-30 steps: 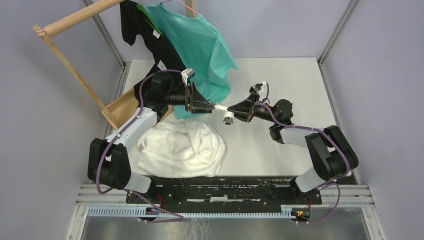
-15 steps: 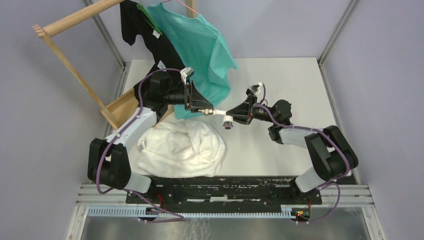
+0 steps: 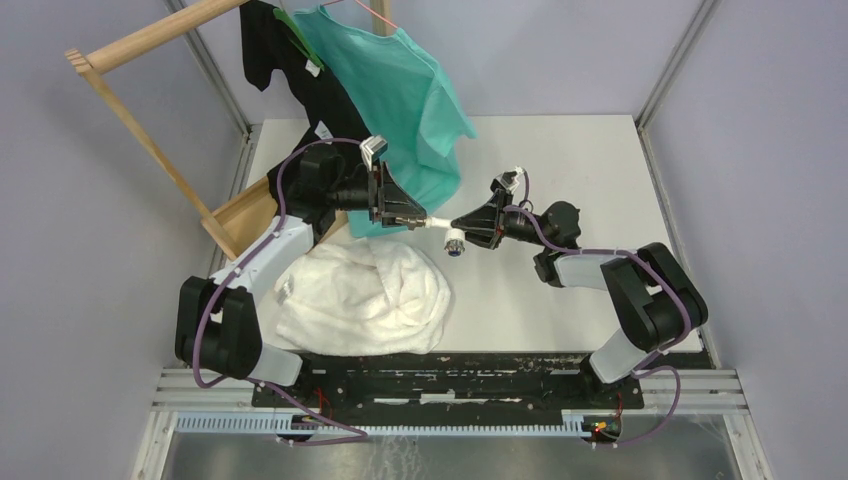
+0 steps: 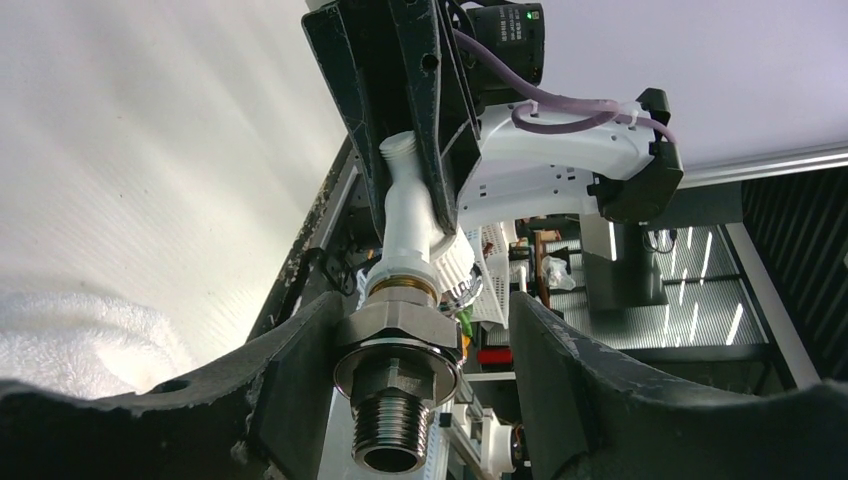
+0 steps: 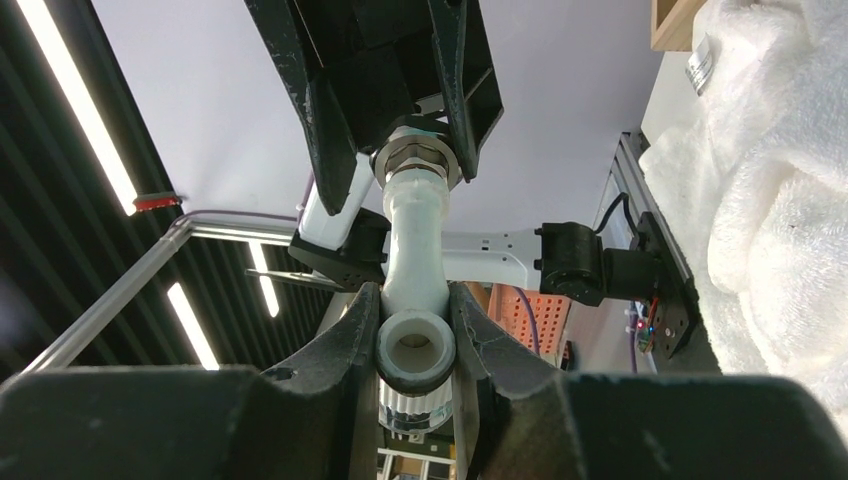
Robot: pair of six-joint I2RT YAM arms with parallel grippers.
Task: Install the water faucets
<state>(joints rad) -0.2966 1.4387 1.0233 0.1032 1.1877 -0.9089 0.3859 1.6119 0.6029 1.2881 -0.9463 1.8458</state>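
White plastic and silver metal are seen from above, held in the air between the two arms, over the table (image 3: 560,170) and just beyond a heaped towel (image 3: 350,295). The white spout (image 3: 437,219) is clamped by the right gripper (image 3: 462,222), and its other end is met by the left gripper (image 3: 410,213).

From the left wrist, the silver fitting (image 4: 396,395) is seen seated on the spout's end. The left jaws stand apart around its nut, one finger against it and a clear gap at the other, so nothing is gripped there.

From the right wrist, the right fingers (image 5: 340,350) are pressed shut on the spout's round body, with the fitting in line beyond.

The screwing-on is judged to be under way. To do it well, the nut should be gripped squarely on its flats, the spout held steady and in line, and each turn made short so that the thread is not crossed.
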